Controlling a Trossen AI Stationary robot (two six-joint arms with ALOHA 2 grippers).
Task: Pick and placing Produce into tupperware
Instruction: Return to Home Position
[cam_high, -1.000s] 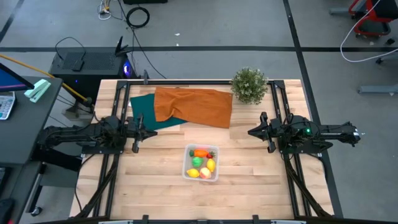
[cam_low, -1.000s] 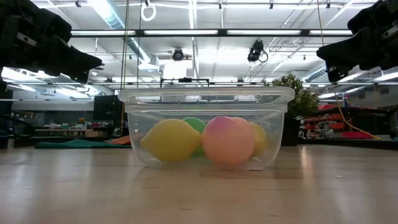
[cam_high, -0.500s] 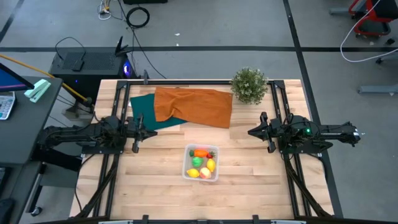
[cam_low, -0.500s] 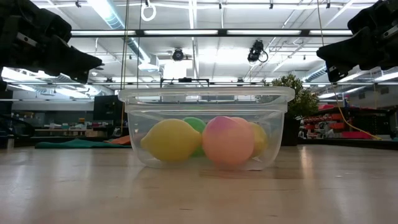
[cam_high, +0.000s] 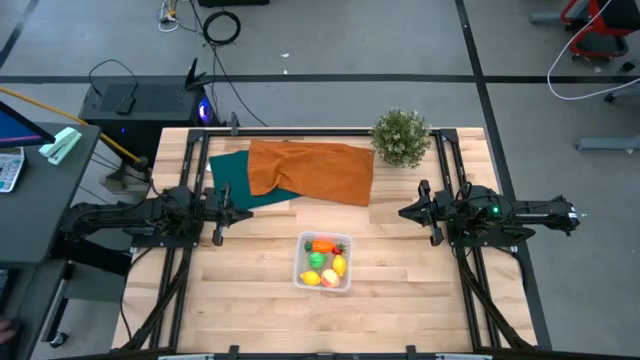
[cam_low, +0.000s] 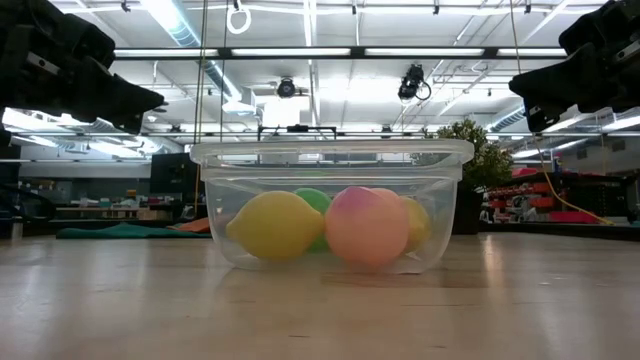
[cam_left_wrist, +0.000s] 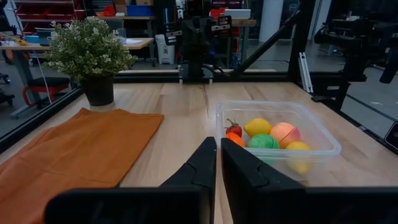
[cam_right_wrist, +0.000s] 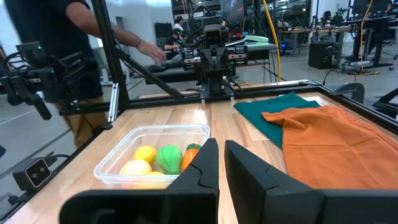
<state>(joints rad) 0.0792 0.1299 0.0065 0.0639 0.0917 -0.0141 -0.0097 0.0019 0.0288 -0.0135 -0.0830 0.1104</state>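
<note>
The clear tupperware (cam_high: 323, 262) sits on the table's near middle, between the two arms. Inside it lie all the produce: a green round one (cam_left_wrist: 263, 142), a pale reddish apple (cam_left_wrist: 285, 132), two yellow lemons (cam_left_wrist: 257, 127) (cam_left_wrist: 298, 149), an orange carrot (cam_left_wrist: 235, 138) and a tiny red strawberry (cam_left_wrist: 232, 127). The low view shows a lemon (cam_low: 275, 225) and the apple (cam_low: 367, 225) resting on the container's floor. My left gripper (cam_high: 249, 212) hovers left of the container, shut and holding nothing. My right gripper (cam_high: 402, 212) hovers to its right, also shut and holding nothing.
An orange cloth (cam_high: 310, 170) overlaps a teal cloth (cam_high: 235, 180) on the far half of the table. A bushy potted plant (cam_high: 401, 136) stands at the far right corner. A person (cam_right_wrist: 62, 31) stands beyond the table's left side. Bare wood surrounds the container.
</note>
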